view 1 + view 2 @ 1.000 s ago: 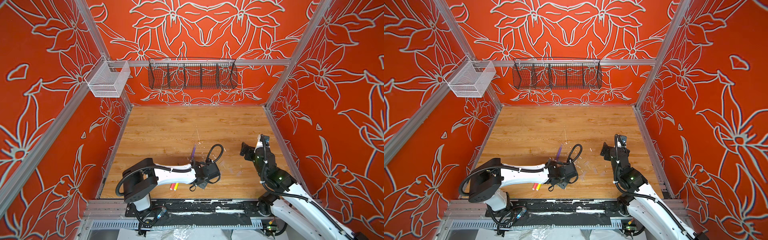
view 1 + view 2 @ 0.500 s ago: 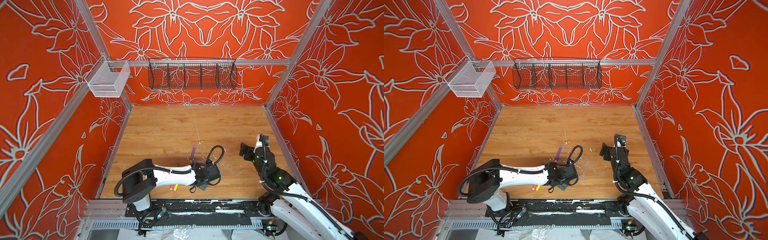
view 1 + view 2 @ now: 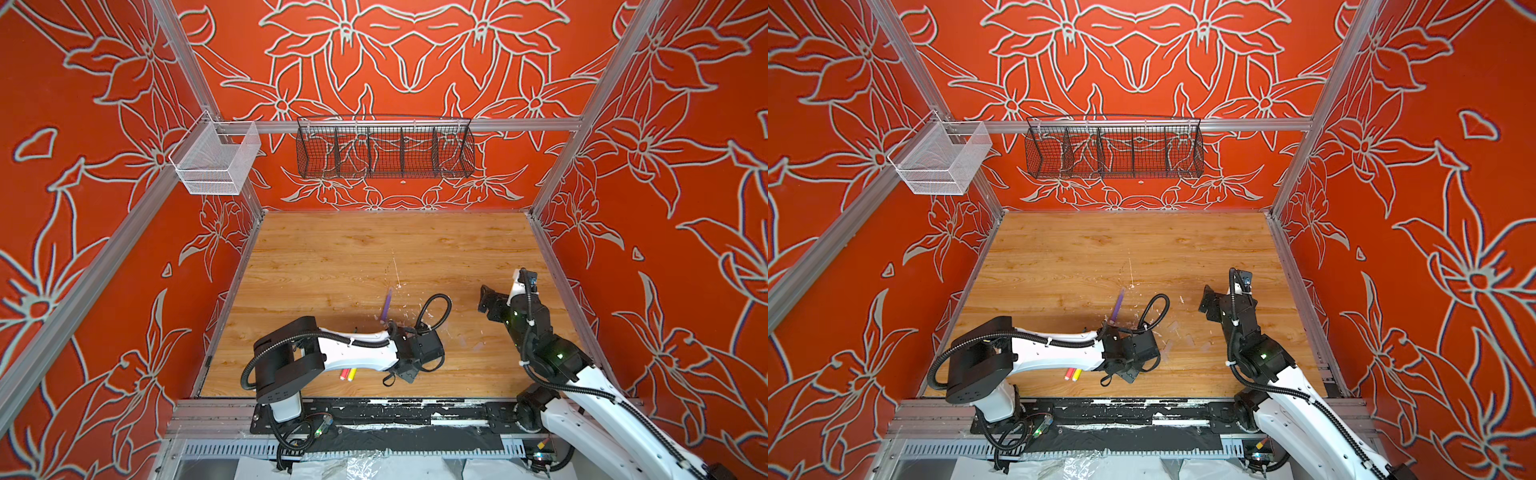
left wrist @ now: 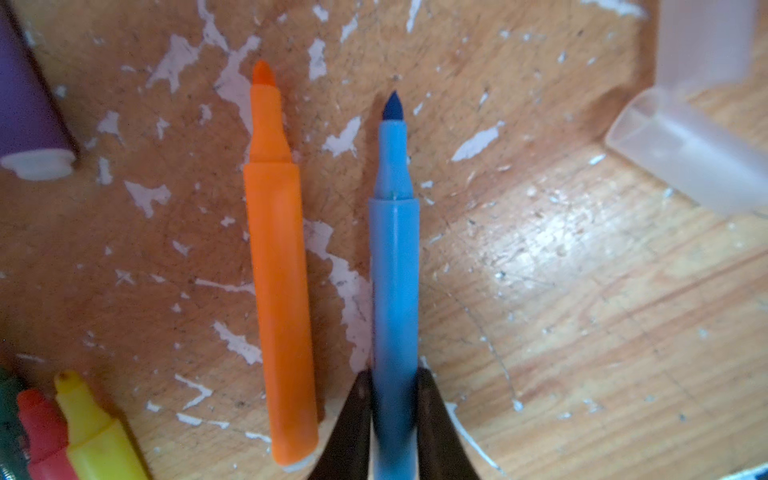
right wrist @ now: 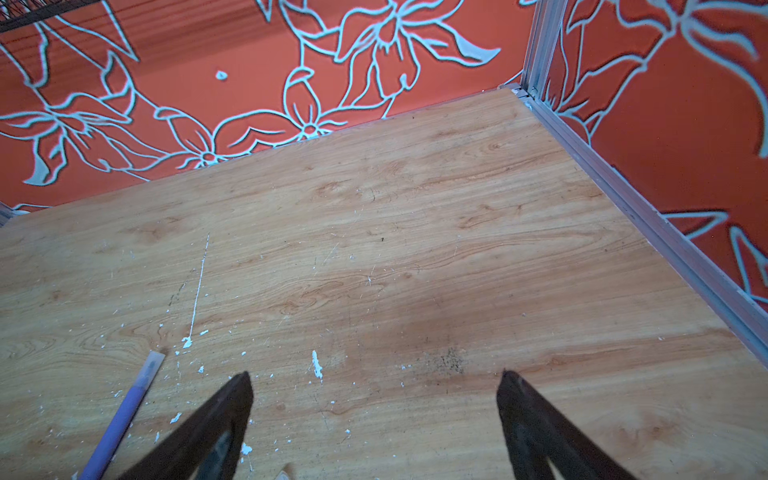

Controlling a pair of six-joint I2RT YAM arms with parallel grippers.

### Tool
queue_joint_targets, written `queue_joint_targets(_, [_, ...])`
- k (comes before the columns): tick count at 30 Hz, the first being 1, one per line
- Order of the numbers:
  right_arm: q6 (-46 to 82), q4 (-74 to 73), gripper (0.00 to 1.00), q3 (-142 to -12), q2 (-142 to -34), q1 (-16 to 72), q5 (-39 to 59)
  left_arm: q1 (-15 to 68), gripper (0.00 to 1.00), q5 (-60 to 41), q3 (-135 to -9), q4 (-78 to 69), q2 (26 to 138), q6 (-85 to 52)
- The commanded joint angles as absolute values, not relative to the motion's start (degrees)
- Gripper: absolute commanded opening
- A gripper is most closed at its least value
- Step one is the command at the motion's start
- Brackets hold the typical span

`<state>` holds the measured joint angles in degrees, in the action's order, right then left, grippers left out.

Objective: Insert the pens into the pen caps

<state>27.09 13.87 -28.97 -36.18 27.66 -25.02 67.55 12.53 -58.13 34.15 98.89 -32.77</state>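
Blue pen [image 4: 395, 270] is lying on the wooden table [image 4: 582, 332], its barrel being pinched between the narrowed fingers of the left gripper [image 4: 394, 376]. Just beside it an orange pen [image 4: 278, 270] is lying parallel, and two clear pen caps [image 4: 685, 162] are resting near. Well apart, the right gripper [image 5: 376, 378] is hovering with fingers spread wide, holding nothing.

The bench [image 4: 582, 324] is showing pale wood grain flecked with white. Beside the blue pen [image 4: 395, 270] an orange pen [image 4: 279, 282] is glowing. Farther from it a purple pen [image 4: 25, 91], a red pen [image 4: 43, 436] and a yellow pen [image 4: 97, 436] are showing. The walls [image 3: 415, 54] are wearing orange-red with grey flower outlines.
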Motion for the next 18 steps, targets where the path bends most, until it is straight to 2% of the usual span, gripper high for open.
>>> queue_joint_targets(1, [27.7, 14.2, 0.93, -29.4, -35.5, 27.2, -24.7, 67.4, 0.17, 11.6, -58.1, 34.8, 101.4, -32.5])
queue_joint_targets(10, [30.7, 19.4, 0.88, -30.8, -31.1, 27.2, -21.9, 66.4, 0.10, 11.2, -57.7, 34.5, 101.0, -32.4])
queue_joint_targets(18, [36.8, 20.9, 0.87, -32.5, -25.4, 27.2, -8.7, 64.5, 0.03, 13.4, -62.3, 36.1, 92.9, -28.7])
